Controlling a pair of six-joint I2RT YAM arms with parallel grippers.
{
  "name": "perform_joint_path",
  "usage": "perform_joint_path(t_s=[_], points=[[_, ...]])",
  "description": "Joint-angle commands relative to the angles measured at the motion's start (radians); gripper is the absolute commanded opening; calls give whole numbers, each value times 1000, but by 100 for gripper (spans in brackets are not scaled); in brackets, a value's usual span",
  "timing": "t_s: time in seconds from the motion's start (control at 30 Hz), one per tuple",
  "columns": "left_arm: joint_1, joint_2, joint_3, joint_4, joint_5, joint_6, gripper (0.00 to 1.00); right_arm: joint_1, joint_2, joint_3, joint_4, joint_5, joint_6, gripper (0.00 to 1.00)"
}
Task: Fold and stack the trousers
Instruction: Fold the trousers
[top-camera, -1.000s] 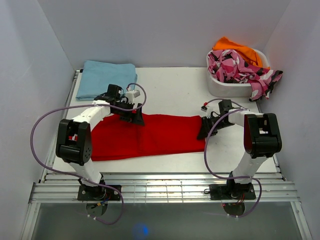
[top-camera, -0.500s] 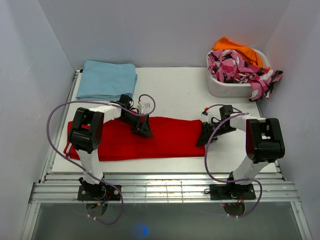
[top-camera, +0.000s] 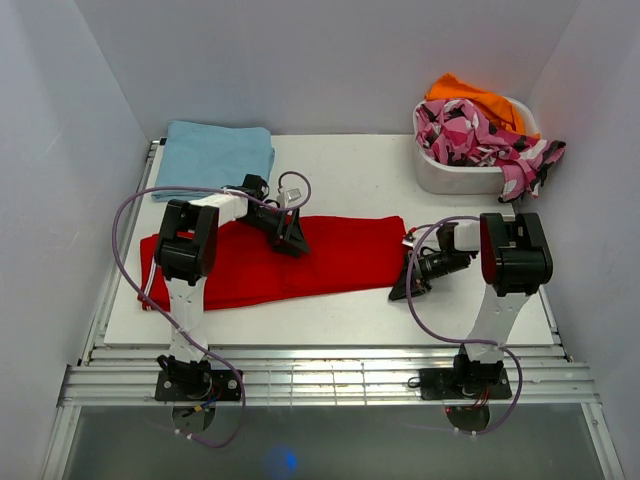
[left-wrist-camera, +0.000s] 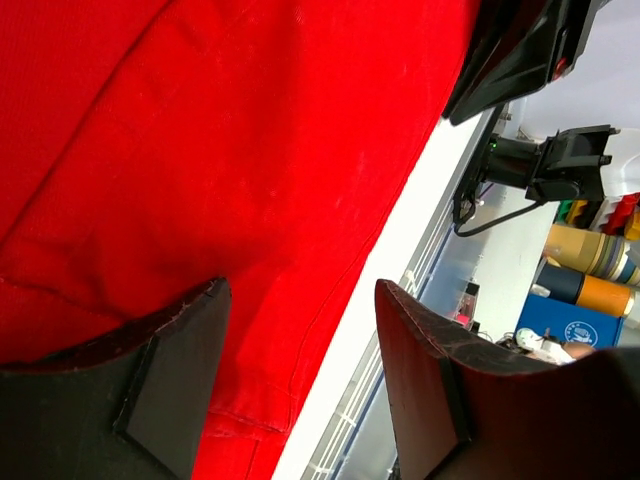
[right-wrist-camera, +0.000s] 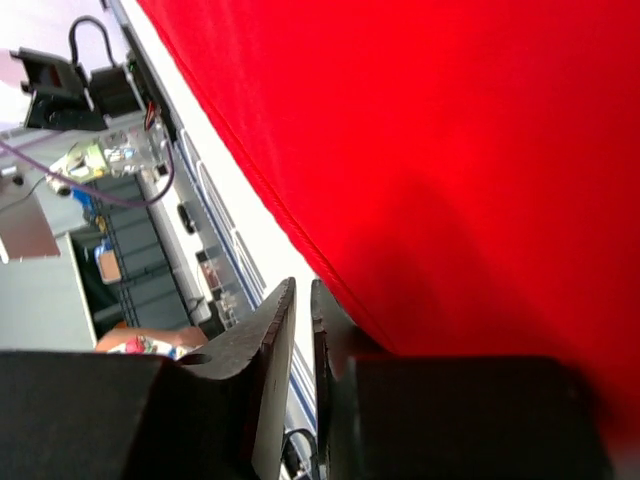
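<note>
Trousers (top-camera: 300, 262): long flat strip, folding and stacking remain | left gripper (left-wrist-camera: 300, 292): fingers apart | right gripper (right-wrist-camera: 303, 300): fingers together, hold unclear

a: item one for you, operator: trousers (top-camera: 320, 262), plain bright red.
b: item two: folded garment (top-camera: 212, 158), light blue. item three: patterned garment (top-camera: 465, 135), pink, black and white.
a: you also have orange cloth (top-camera: 475, 98); tub (top-camera: 450, 180), white; table (top-camera: 350, 170), white; cables (top-camera: 113, 232), purple.
</note>
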Motion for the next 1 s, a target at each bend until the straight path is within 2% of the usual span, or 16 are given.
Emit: perform_joint_path(t_s=[0.0,0.13,0.17,0.23,0.27,0.37,0.4,0.43,0.5,0.53,0.67,0.77,0.8,0.97], points=[[10,-2,-30,43,-147,73,72,-45,-26,22,56,139,25,18],[10,-50,-90,49,-121,115,72,-95,-102,58,-140,-87,-182,21],[10,-59,-101,49,-117,123,72,-96,-177,63,-180,-105,-217,22],[9,-87,-138,46,-120,153,72,-105,-259,77,-150,-105,-190,28],[9,-98,-153,41,-126,167,72,-105,-327,81,-65,-83,-96,30],[1,-121,-210,10,-136,230,72,-108,-415,85,56,4,3,40],[-13,-124,-222,4,-155,242,72,-108,-428,79,121,38,58,62],[-16,-128,-237,4,-159,250,72,-108,-437,69,154,135,86,69],[-25,-138,-268,4,-160,258,72,-110,-426,48,188,203,91,77],[-25,-141,-273,3,-153,258,72,-112,-414,45,194,255,92,78],[-25,-145,-267,3,-129,250,72,-118,-316,31,238,299,74,78],[-25,-139,-261,7,-118,241,72,-119,-195,61,246,305,56,72],[-25,-138,-261,9,-115,236,72,-119,-169,78,240,293,51,68],[-25,-159,-291,30,-117,232,72,-113,-107,33,234,156,72,61]])
